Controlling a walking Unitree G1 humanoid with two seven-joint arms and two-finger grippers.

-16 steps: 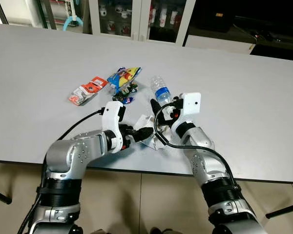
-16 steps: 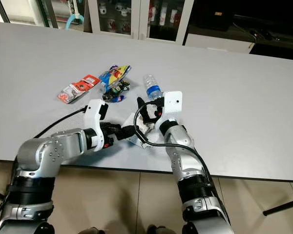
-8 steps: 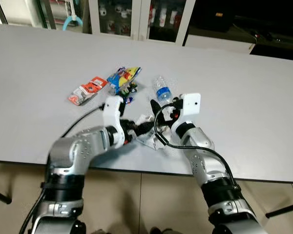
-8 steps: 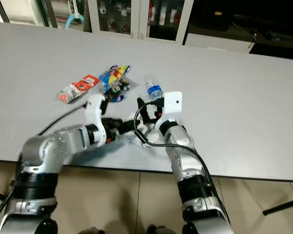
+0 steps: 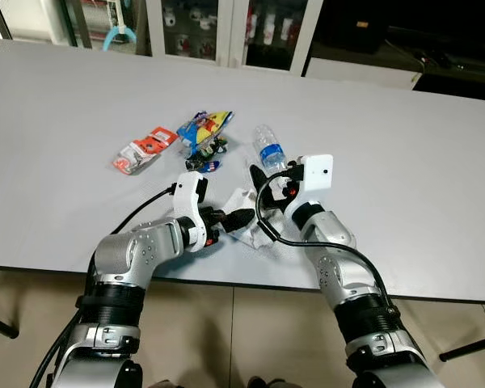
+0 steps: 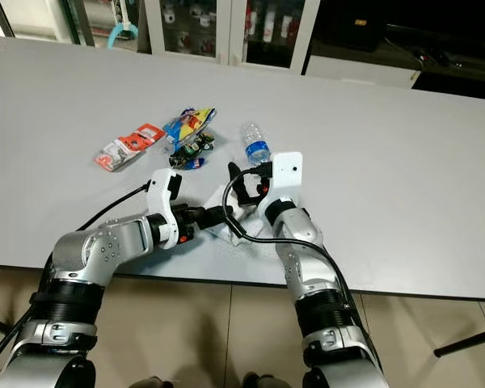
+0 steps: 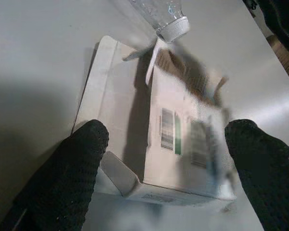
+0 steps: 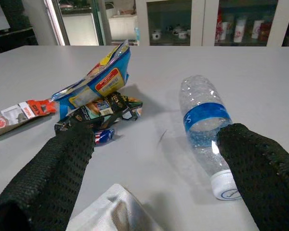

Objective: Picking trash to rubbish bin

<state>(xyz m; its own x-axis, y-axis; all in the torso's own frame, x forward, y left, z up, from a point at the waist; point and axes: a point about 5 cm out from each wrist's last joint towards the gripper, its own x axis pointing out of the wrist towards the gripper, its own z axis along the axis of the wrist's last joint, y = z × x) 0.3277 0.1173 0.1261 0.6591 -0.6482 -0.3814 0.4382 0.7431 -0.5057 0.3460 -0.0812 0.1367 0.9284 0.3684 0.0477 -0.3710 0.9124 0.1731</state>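
near the table's front edge: a crumpled white carton [image 5: 244,212] lies flattened between the two grippers, a barcode label and green mark on its upper face
carton flaps: one end is torn open, the flaps splayed toward the bottle's cap
left gripper [image 7: 166,159]: low over the table, fingers spread wide on either side of the carton, one fingertip [image 7: 84,144] at the near corner, the other [image 7: 253,144] past the far side; whether they touch it i cannot tell
right gripper [image 5: 267,184]: just behind the carton, fingers wide apart and holding nothing, pointing toward the bottle and wrappers
bottle [image 8: 204,122]: clear plastic with a blue label and white cap, lying on its side just beyond the carton
wrappers: a blue and yellow snack bag [image 5: 204,127] sits left of the bottle, a small dark wrapper [image 8: 103,109] against it
red and white packet [image 5: 144,149]: further left, its end right by the snack bag
table [image 5: 404,153]: pale grey
behind the table: glass-door cabinets [image 5: 226,28]
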